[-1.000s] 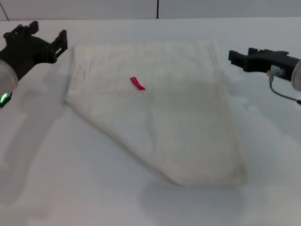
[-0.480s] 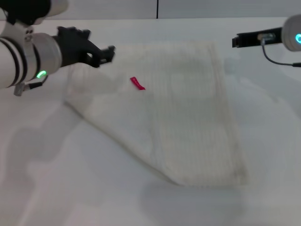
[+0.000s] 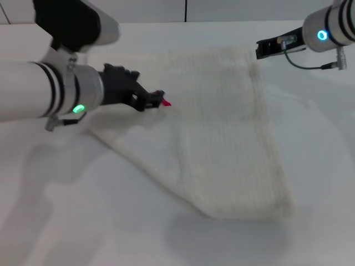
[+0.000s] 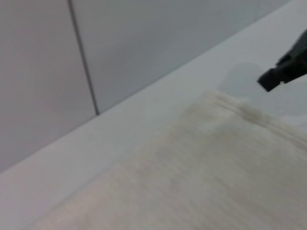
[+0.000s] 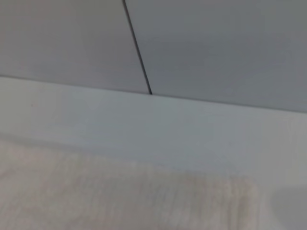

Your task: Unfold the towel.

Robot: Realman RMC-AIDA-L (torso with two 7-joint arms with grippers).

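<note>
Clearly the towel [image 3: 222, 138] is soft and limp on the bench [image 3: 83, 221]; best pinched by its pink tag [image 3: 166, 101] corner, where the left tool [image 3: 155, 98] hovers, spread or not I cannot tell, nor for the right tool [image 3: 266, 49] at the far right corner.

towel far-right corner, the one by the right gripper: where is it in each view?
Head: upper right of the towel, its corner just left of the right gripper.
Left wrist: the corner at centre right, a dark gripper tip beyond it.
Right wrist: the rounded corner at lower right.
Shared landmark: dark vertical wall seam.
</note>
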